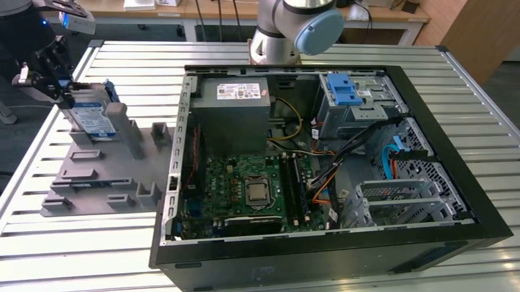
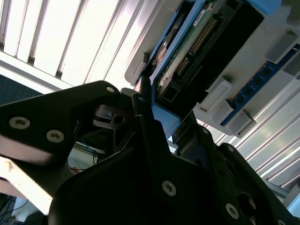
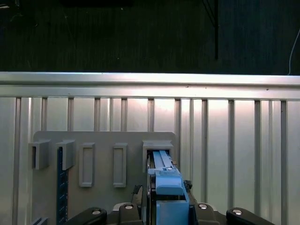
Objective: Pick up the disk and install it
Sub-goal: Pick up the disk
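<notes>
Disk [image 1: 91, 118] at the gripper [image 1: 65, 94]; stands upright in grey rack [image 1: 97, 182], beside computer case [image 1: 325, 263].

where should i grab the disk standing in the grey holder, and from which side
Take the disk by its top edge, clamping across its two broad faces, and come from above. It stands on edge in the holder, whose posts flank its lower part, leaving the top exposed.

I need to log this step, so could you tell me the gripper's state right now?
Gripper: at the disk standing in the grey holder; partly open; whether it is opening cannot be told.
</notes>
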